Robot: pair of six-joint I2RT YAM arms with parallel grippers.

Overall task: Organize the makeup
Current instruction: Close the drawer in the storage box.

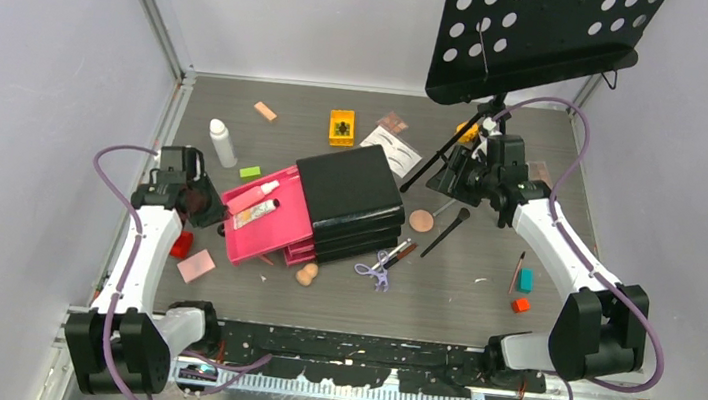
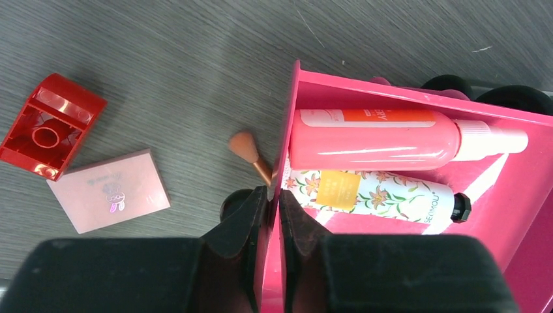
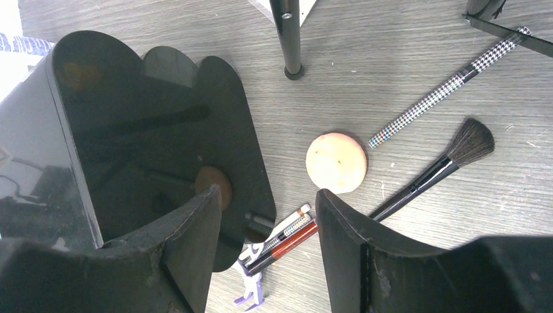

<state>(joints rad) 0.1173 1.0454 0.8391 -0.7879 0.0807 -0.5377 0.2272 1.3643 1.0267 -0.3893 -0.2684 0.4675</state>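
Only a pink spray bottle [image 2: 372, 140] and flowered tube [image 2: 378, 195] sit in the pink plastic drawer [image 2: 508, 208]. A black brush [image 1: 447, 233] and more lie loose. The left gripper [image 2: 272, 195] pinches the drawer's wall; the right gripper [image 3: 266, 195] gapes empty.

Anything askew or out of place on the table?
Yes. The black chest sits skewed, its top pink drawer pulled far out with the left gripper clamped on its wall; a small brush seems caught under it.

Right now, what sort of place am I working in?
Probably a lab robot cell, not a home: blank grey panel walls box in a table, and cosmetics like the white bottle and lilac scissors lie scattered around a black drawer chest.
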